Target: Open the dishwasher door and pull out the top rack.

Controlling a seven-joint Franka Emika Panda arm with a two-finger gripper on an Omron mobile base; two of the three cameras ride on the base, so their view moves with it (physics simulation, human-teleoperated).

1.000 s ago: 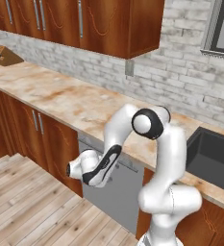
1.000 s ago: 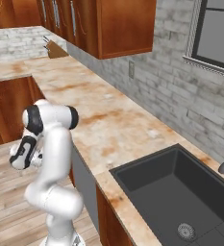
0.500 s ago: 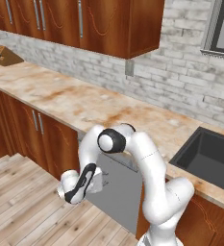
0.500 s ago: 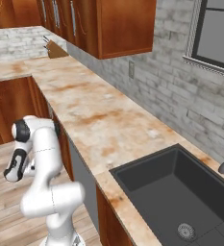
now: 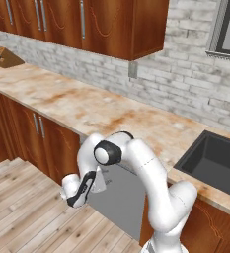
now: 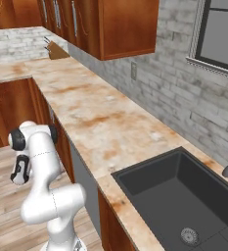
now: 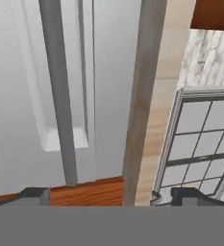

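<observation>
Now lower, hand [image 5: 80, 190] farther out from shut dishwasher door [image 5: 119, 197].

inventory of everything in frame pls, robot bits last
dishwasher door: 1, grey, under the counter, beside the arm; looks shut
door handle: 1, grey bar, close ahead of the hand
counter: 1, mottled beige, L-shaped
sink: 1, dark grey, sunk in the counter
wall cabinets: reddish-brown, above the counter
base cabinets: reddish-brown, beside the dishwasher door
knife block: 1, brown, far end of the counter
window: 1, grey frame, above the sink
gripper: 1, dark fingers, low before the dishwasher door, empty
</observation>
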